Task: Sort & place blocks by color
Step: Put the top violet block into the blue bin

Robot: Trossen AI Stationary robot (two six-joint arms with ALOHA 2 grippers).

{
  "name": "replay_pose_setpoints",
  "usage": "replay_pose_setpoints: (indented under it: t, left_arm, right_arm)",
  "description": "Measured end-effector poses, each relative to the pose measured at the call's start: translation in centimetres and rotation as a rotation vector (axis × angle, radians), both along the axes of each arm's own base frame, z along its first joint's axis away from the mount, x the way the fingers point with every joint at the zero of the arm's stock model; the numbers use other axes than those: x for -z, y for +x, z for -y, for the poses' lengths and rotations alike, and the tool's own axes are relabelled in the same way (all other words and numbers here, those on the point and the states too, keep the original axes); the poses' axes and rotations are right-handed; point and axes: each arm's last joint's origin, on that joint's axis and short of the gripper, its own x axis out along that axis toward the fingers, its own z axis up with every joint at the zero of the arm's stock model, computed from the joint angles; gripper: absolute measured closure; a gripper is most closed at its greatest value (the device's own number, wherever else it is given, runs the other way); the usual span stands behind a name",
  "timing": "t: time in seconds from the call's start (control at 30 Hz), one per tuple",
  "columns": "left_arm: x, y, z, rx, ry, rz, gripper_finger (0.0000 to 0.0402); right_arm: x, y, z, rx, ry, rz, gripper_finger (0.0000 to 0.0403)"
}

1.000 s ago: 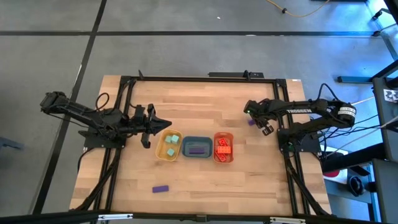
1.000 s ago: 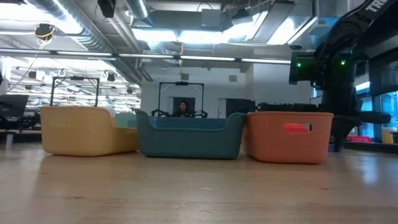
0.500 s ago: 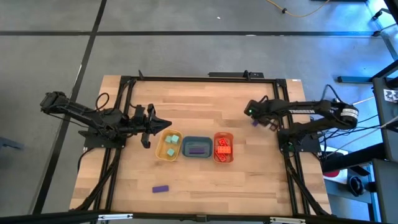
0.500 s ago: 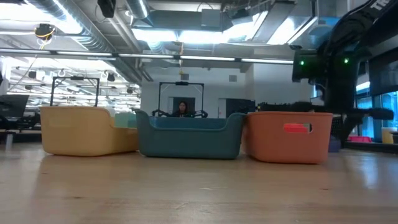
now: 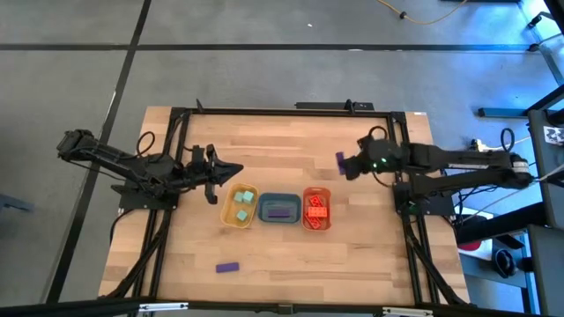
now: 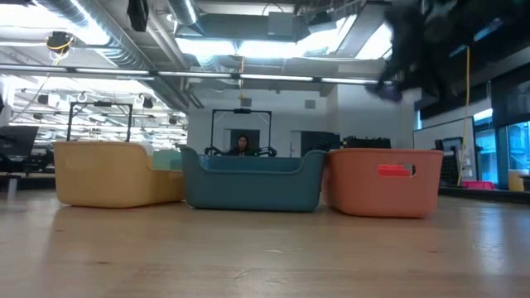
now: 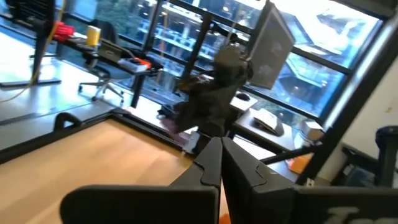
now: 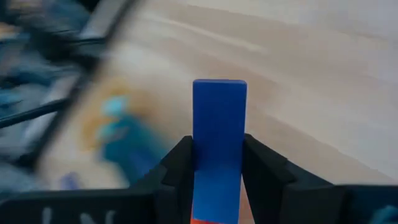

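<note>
My right gripper [image 5: 345,164] is shut on a purple bar [image 5: 339,159], high above the table to the right of the trays; in the low view the bar [image 6: 389,91] shows blurred above the orange tray [image 6: 385,180]. My left gripper [image 5: 231,173] is shut and waits just left of the yellow tray [image 5: 227,211]. Mint-green cubes [image 5: 243,197] lie in the yellow tray. A purple bar [image 5: 280,211] lies in the blue tray [image 5: 279,197]. Orange-red bricks [image 5: 315,208] lie in the orange tray. One more purple bar [image 5: 228,267] lies flat on the table near the near edge. My right gripper pinches the purple bar between its two fingers [image 8: 180,155]. The fingers sit on the bar's long sides at one end [image 8: 219,158], and the other end [image 8: 219,93] sticks out past the fingertips. The bar is lifted clear of the table.
The three trays stand side by side in the table's middle. Bare wood lies to the far side of the trays and along the near edge. Black frame rails run along the table's left, right and far edges.
My right gripper, down at the table by the purple bar a second ago, has taken it up and risen. It has moved toward the table's left, and the bar is now lifted clear. The left arm has kept still.
</note>
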Motion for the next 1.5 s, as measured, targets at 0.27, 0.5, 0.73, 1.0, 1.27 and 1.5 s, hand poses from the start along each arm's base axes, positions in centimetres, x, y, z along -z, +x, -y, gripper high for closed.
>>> replay_pose_setpoints:
  t: [0.27,0.5,0.73,1.0,1.27,1.5]
  left_arm:
    - [0.0,0.0,-0.2,-0.047,-0.081,0.016,0.0402]
    - [0.0,0.0,-0.1,0.002,-0.174,0.041,0.0402]
    - [0.0,0.0,0.0,0.028,-0.172,0.041,0.0402]
    - [0.0,0.0,0.0,0.027,-0.168,0.04,0.0402]
    - [0.0,0.0,0.0,0.028,-0.168,0.04,0.0402]
    - [0.0,0.0,0.0,0.028,-0.167,0.039,0.0402]
  right_arm:
    - [-4.4,2.1,-4.5,-0.33,-0.242,0.455,0.0298]
    - [-5.1,2.7,-6.0,-0.49,-0.501,0.511,0.0298]
    - [-5.0,2.8,-6.1,-0.504,-0.528,0.499,0.0298]
    - [-5.1,2.8,-6.1,-0.502,-0.513,0.511,0.0298]
    - [-4.4,7.6,-7.2,-0.601,-0.478,0.33,0.0298]
    - [-2.7,15.1,-8.9,-0.748,-0.48,0.102,0.0298]
